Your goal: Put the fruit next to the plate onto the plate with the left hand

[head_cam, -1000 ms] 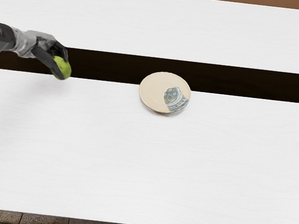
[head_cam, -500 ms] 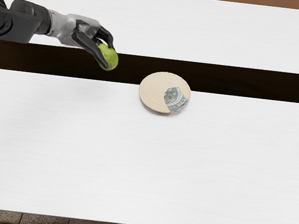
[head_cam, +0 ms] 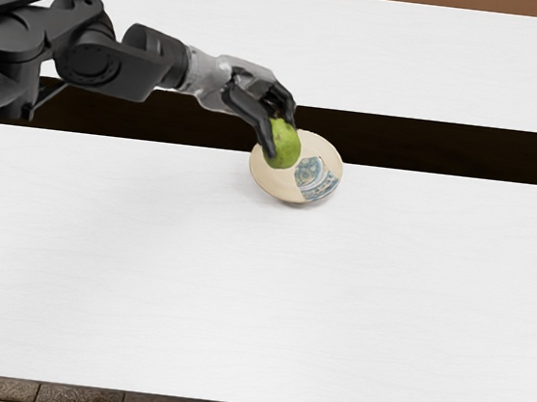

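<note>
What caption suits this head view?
Left hand holds a green fruit over the left edge of the cream plate.

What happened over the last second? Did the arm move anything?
The left hand, shut on the green fruit throughout, carried it from near the picture's left edge rightward; the fruit now sits over the left part of the plate, not yet let go. The plate and the table stayed as they were.
</note>
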`<action>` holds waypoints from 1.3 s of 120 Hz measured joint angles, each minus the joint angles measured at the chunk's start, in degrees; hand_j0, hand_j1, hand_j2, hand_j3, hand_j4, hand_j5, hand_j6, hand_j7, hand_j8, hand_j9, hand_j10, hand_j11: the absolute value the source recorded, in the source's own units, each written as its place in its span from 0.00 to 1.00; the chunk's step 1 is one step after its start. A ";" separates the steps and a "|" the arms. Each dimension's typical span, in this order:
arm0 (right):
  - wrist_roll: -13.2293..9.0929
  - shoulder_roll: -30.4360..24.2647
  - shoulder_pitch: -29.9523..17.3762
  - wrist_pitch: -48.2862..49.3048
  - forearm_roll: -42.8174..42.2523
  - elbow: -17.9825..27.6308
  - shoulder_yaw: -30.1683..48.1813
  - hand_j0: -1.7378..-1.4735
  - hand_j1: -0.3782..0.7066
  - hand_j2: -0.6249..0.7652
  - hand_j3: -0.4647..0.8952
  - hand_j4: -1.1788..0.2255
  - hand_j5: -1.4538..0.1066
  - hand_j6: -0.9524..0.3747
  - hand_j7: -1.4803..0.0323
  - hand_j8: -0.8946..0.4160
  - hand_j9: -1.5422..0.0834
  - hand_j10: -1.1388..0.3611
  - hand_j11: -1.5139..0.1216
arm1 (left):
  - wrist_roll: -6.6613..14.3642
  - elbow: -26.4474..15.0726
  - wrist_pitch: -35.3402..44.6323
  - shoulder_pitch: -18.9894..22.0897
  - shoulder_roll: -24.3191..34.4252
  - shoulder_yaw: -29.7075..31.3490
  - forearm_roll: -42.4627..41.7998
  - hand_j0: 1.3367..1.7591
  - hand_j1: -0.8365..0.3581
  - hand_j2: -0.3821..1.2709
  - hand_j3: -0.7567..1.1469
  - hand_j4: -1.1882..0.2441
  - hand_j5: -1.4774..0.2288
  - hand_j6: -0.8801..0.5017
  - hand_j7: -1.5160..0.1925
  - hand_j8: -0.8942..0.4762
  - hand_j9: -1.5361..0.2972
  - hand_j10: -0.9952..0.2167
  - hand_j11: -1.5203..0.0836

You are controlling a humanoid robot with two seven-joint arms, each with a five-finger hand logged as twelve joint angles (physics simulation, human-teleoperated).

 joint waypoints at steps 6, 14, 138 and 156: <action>0.00 0.00 0.01 0.00 0.00 0.00 0.00 0.30 0.03 0.45 0.34 0.84 0.93 0.72 0.98 0.68 0.95 0.76 0.93 | 0.00 0.07 0.00 0.00 -0.69 -0.02 0.00 0.75 0.21 0.84 0.40 0.26 0.15 0.39 0.21 0.41 0.22 0.17 0.24; 0.00 0.00 -0.01 0.00 0.00 -0.01 0.00 0.30 0.03 0.45 0.34 0.84 0.93 0.72 0.98 0.68 0.95 0.76 0.93 | 0.00 0.18 0.08 0.00 -1.53 -0.05 0.03 0.75 0.22 0.86 0.40 0.26 0.16 0.36 0.21 0.37 0.22 0.16 0.24; 0.00 0.00 0.00 0.00 0.00 0.01 0.00 0.30 0.03 0.45 0.34 0.84 0.93 0.72 0.98 0.68 0.95 0.76 0.93 | -0.55 0.87 8.37 0.79 0.39 -5.57 -1.43 0.76 0.86 0.27 0.40 0.73 0.76 0.54 0.78 0.56 0.74 0.71 0.83; 0.00 0.00 0.00 0.00 0.00 0.00 0.00 0.30 0.03 0.45 0.34 0.84 0.93 0.72 0.98 0.68 0.95 0.76 0.93 | -0.55 -2.66 2.46 0.79 5.80 -6.16 -6.75 0.76 0.92 0.25 0.40 0.77 0.81 0.58 0.83 0.60 0.78 0.76 0.88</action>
